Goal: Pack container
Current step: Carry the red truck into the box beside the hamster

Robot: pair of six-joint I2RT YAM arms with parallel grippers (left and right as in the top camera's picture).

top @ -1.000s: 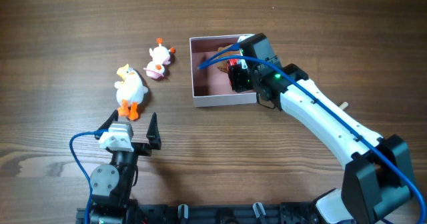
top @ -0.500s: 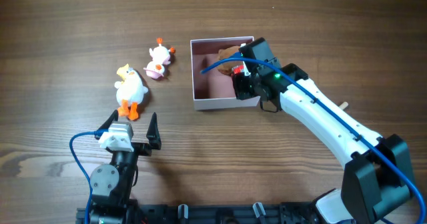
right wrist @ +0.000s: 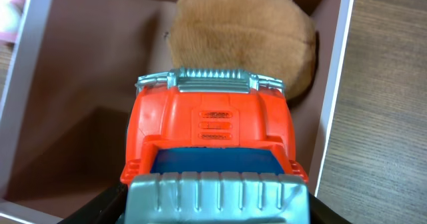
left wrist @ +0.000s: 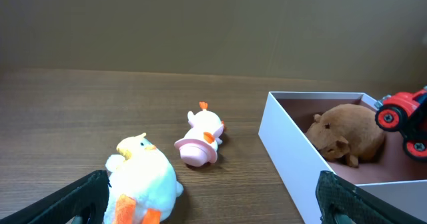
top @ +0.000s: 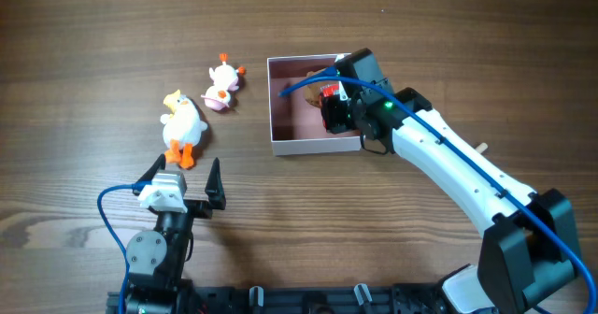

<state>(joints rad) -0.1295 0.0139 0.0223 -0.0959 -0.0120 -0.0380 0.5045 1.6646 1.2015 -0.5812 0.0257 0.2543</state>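
Observation:
The container [top: 301,145] is a small square box with white walls and a pink inside; it also shows in the left wrist view [left wrist: 287,144] and the right wrist view [right wrist: 73,97]. A brown plush animal [right wrist: 243,41] lies in its far corner, also seen in the left wrist view [left wrist: 347,134]. My right gripper [top: 333,107] is shut on a red toy truck [right wrist: 210,127] and holds it over the box's right side. A white plush duck [top: 180,125] and a small white-and-pink duck [top: 222,85] lie on the table left of the box. My left gripper [top: 179,183] is open and empty below the white duck.
The wooden table [top: 93,34] stretches round the box. The right arm reaches in from the lower right corner across the table [top: 467,178]. A blue cable loops over the box's right half.
My right gripper with the truck has barely moved over the box. The box has nudged a little. The left arm has not moved.

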